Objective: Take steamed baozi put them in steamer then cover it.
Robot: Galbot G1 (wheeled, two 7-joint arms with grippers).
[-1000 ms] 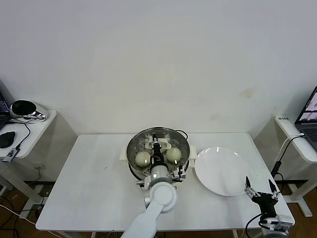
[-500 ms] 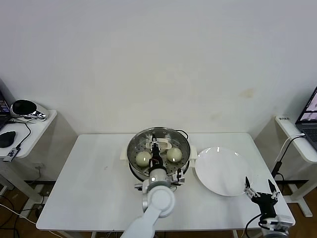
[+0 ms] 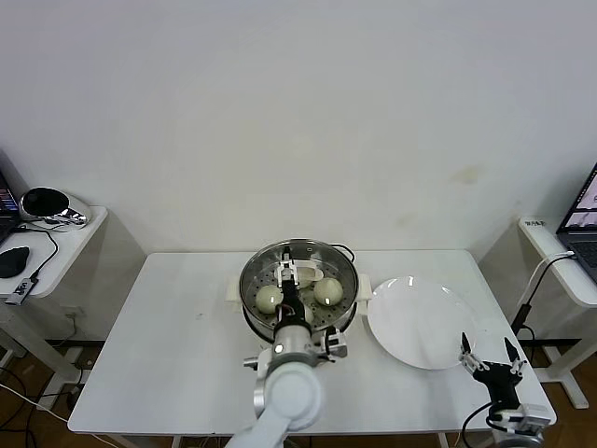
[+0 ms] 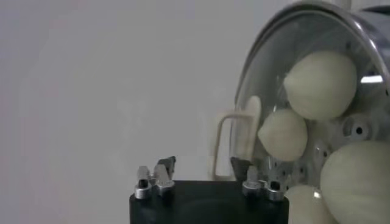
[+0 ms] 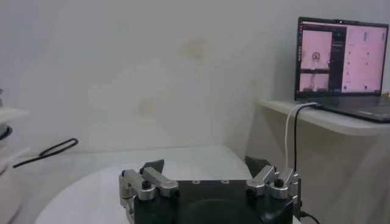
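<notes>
— Since one second ago the left arm has pulled back toward the robot: its wrist housing sat at the near rim of the steamer [image 3: 298, 289], now it is over the table [image 3: 168, 355] in front of the pot. Did the baozi move?

— No. Two baozi [image 3: 270, 299] lie in the near part of the tray as before, one on the left and one on the right. A third cream shape lies behind them at the far side. In the left wrist view four baozi [image 4: 320, 84] show inside the pot.

— What is the left gripper [image 3: 290, 280] doing?

— It reaches over the near rim, between the two front buns. Its fingers [image 4: 166, 165] are spread apart and hold nothing.

— And the other arm?

— The right gripper [image 3: 487, 355] waits at the near right corner of the table, just beside the plate [image 3: 420, 322]. Its fingers [image 5: 152, 167] are spread too, with nothing between them.

— Anything else?

— A laptop [image 5: 343, 64] stands on the side shelf at the right, with its screen lit.
</notes>
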